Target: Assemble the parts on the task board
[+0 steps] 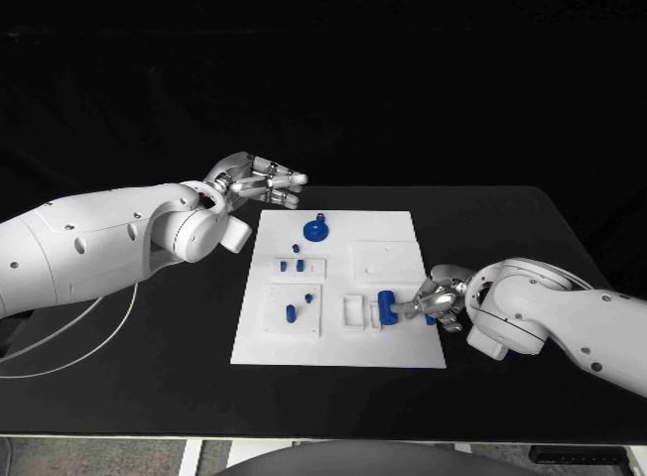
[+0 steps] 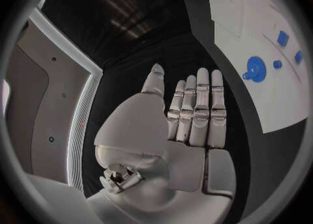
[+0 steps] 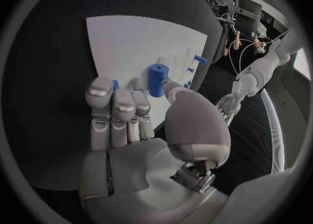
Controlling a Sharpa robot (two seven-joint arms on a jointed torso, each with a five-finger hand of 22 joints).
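Surface: black table (image 1: pixel 152 367), dark surround; white task board (image 1: pixel 381 347) lies flat at its middle, within reach of both arms.
Right hand: right hand (image 1: pixel 436 296) low at the board's right edge, fingers closed around a blue cylinder (image 3: pixel 157 80); thumb on one side, fingers (image 3: pixel 117 107) on the other. Cylinder stands roughly upright in the grasp, seemingly so its end can drop into a seat.
Cylinder location: near-right part of the board, just beside a white raised block (image 1: pixel 355 311). Whether its base is already seated I cannot tell.
Left hand: left hand (image 1: pixel 255 182) raised off the board's far-left corner, fingers straight and side by side, holding nothing. Judged parked clear so it does not crowd the working hand.
Other parts: blue round part with a knob (image 1: pixel 317 232) at the far side; small blue pegs (image 1: pixel 291 265) mid-left; a blue oblong piece (image 1: pixel 291 313) near-left. All lie apart from both hands, awaiting their turn.
Step judged: placing the cylinder; assembly early.
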